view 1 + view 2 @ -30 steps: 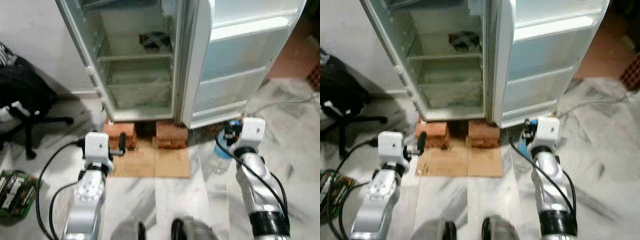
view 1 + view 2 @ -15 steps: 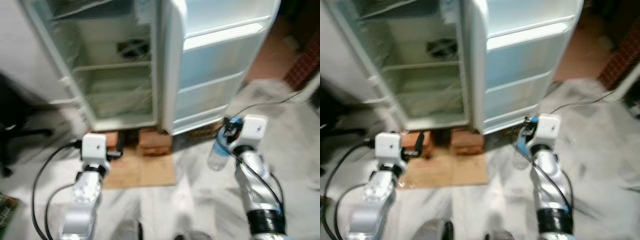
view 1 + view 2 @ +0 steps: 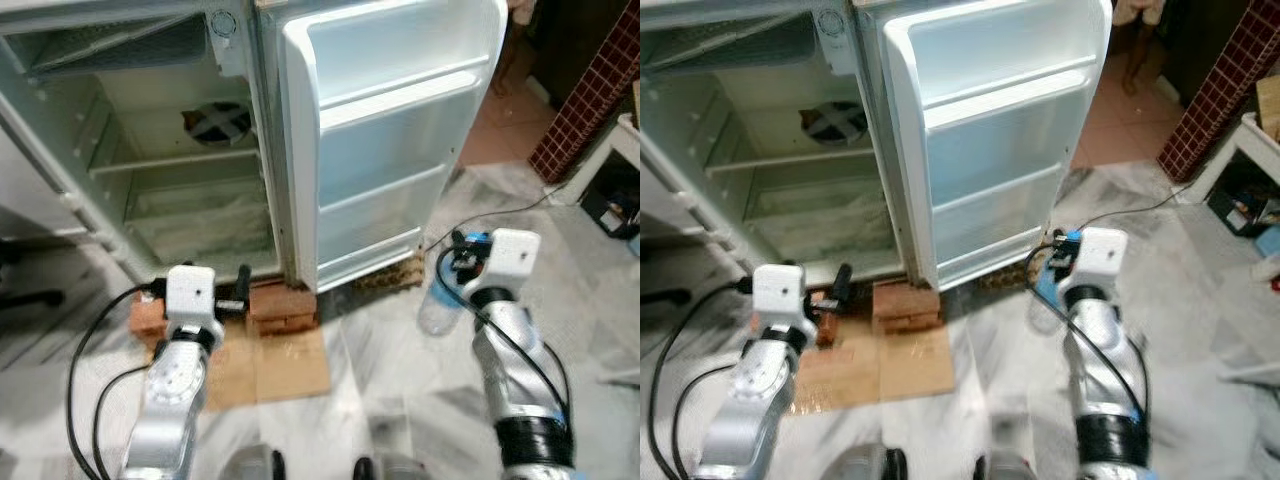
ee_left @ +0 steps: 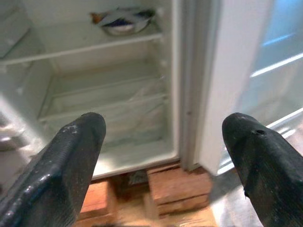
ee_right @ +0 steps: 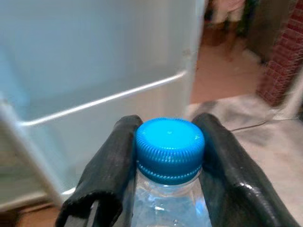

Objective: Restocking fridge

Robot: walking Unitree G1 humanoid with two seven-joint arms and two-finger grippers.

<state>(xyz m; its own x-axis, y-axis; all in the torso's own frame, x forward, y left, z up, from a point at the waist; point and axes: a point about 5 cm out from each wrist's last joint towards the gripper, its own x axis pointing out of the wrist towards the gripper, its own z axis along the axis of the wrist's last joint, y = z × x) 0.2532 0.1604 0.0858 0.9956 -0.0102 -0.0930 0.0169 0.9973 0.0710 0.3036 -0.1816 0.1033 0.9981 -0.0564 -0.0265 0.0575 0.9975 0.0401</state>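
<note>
Head view swung right, right jaws (image 5: 169,156) still gripping bottle (image 3: 437,308)

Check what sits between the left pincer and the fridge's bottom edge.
Red bricks propping up the fridge, seen in the left eye view and past the open left pincer in its wrist view.

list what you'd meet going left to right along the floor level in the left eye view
left claw → bricks → bottle held in the right claw → brick-red tiled wall
</note>
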